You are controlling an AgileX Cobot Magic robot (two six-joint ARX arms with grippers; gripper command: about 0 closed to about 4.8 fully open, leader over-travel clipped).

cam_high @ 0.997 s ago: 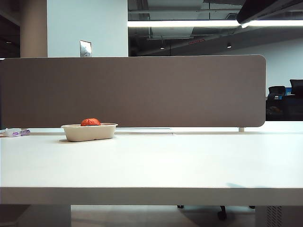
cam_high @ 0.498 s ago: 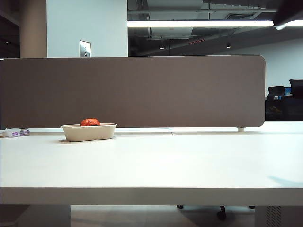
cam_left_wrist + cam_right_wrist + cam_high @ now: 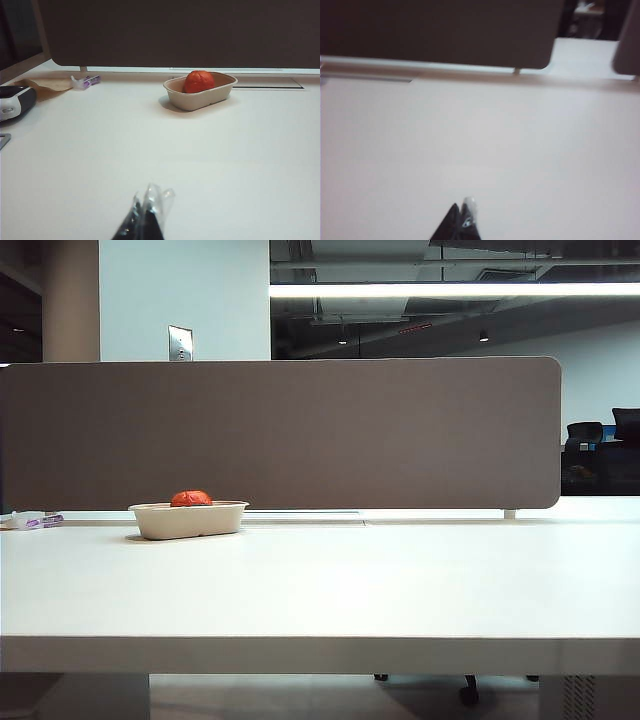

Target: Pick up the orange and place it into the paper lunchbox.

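Orange sits inside the lunchbox, near the desk's back edge on the left, just in front of the grey divider; small purple-and-white item at the far-left back edge. Left gripper closed on nothing, held well above the desk's front part, well apart from the lunchbox. Right gripper also looks closed and empty, over bare desk on the right; neither shows in the exterior view.
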